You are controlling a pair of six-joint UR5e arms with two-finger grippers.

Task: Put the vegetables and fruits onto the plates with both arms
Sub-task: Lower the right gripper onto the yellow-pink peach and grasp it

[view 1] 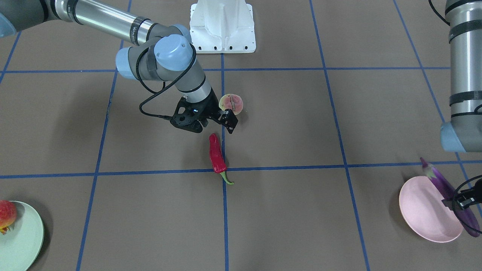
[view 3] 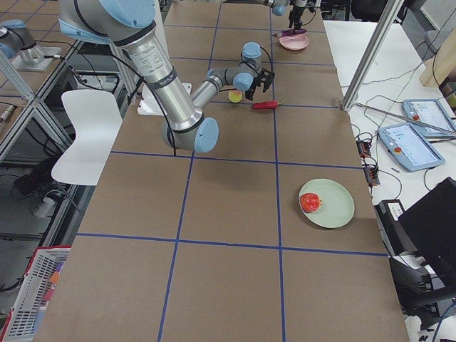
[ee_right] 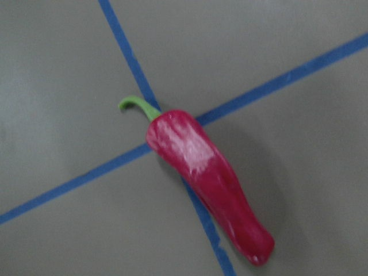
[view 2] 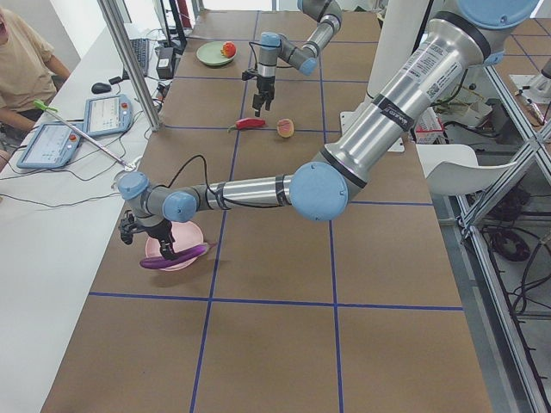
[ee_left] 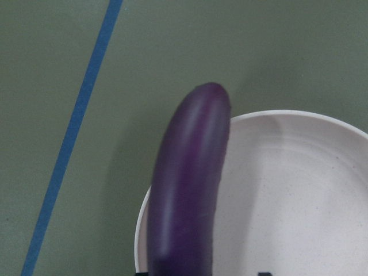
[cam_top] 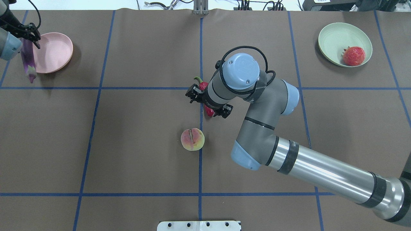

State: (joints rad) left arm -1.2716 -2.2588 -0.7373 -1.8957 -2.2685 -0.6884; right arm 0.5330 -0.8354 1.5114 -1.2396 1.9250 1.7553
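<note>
Below the right arm's spread jaws lies the chili pepper [view 1: 217,154].

A brown table [cam_top: 135,144] crossed by blue tape lines [cam_top: 200,166]. A white chair [view 3: 89,139] stands beside it. Two handheld tablets, possibly controllers [view 2: 77,129], lie on a white bench [view 2: 52,249].

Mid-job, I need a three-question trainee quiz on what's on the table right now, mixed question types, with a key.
1. True or false: the chili pepper lies on the pink plate.
2. Which item sits on the green plate? A) peach B) bumpy red fruit C) eggplant
3. Fill in: the left gripper has let go of the ____.

Key:
1. False; it lies on the table.
2. B, the bumpy red fruit.
3. The eggplant.
</note>
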